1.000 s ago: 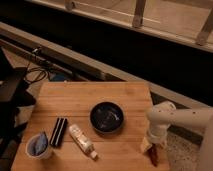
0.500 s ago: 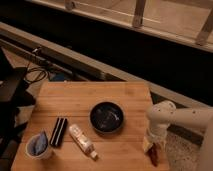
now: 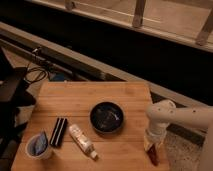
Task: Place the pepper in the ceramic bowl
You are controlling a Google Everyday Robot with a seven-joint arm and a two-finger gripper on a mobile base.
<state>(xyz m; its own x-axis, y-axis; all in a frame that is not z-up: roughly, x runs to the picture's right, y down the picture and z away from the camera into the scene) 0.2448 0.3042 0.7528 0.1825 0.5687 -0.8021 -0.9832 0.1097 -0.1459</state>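
Note:
The ceramic bowl (image 3: 107, 117) is round, glossy black and empty, and sits on the wooden table right of centre. My gripper (image 3: 152, 150) hangs from the white arm (image 3: 162, 116) at the table's right front edge, to the right of the bowl and nearer the front. It points down and is closing on the pepper (image 3: 153, 157), a small dark red-brown object that sticks out below the fingers, just over the table's edge.
A white tube-like bottle (image 3: 82, 141) lies left of the bowl near the front. A black rectangular bar (image 3: 59, 131) lies left of the bottle. A small white cup with blue contents (image 3: 39, 146) stands at the front left corner. The wooden table (image 3: 85, 97) ends just right of the gripper.

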